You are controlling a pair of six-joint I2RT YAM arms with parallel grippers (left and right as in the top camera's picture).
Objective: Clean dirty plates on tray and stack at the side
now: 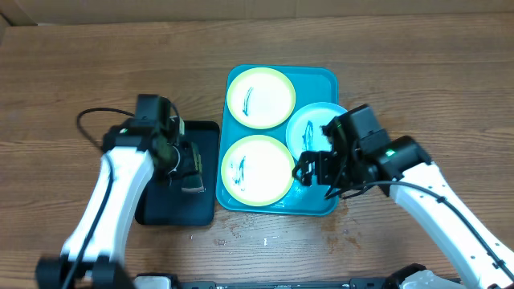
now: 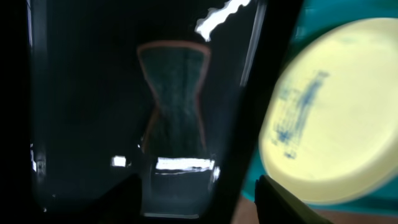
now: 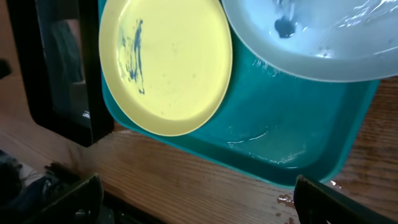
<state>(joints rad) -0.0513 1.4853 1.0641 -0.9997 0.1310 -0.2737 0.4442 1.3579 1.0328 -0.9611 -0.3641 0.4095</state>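
On the turquoise tray (image 1: pixel 321 80) all three plates lie flat and unstacked: the back yellow plate (image 1: pixel 260 96), the blue plate (image 1: pixel 316 127) at the tray's right edge, and the front yellow plate (image 1: pixel 257 168) at the edge nearest the arm bases. Each shows a dark smear, so I judge that no cleaning has been done.

What matters for my next move is the front yellow plate. It sits between the two claws, with the right claw (image 1: pixel 307 171) just off its right rim, over the tray's front right corner. In the right wrist view that claw's fingers are spread wide at the frame's lower corners with nothing between them.

The left claw (image 1: pixel 191 167) hangs over the black tray (image 1: pixel 165 213), which lies just left of the turquoise one on the table (image 1: pixel 80 64). Below it is an hourglass-shaped dark pad (image 2: pixel 174 93). I take it for the wiping sponge, though the view is too dark to be sure. Its long axis runs straight away from the wrist camera, and the open, empty fingers stand to either side of that line, short of the pad's near end.

So the left arm is the one placed to take the pad, and the smeared plate lies to its right.
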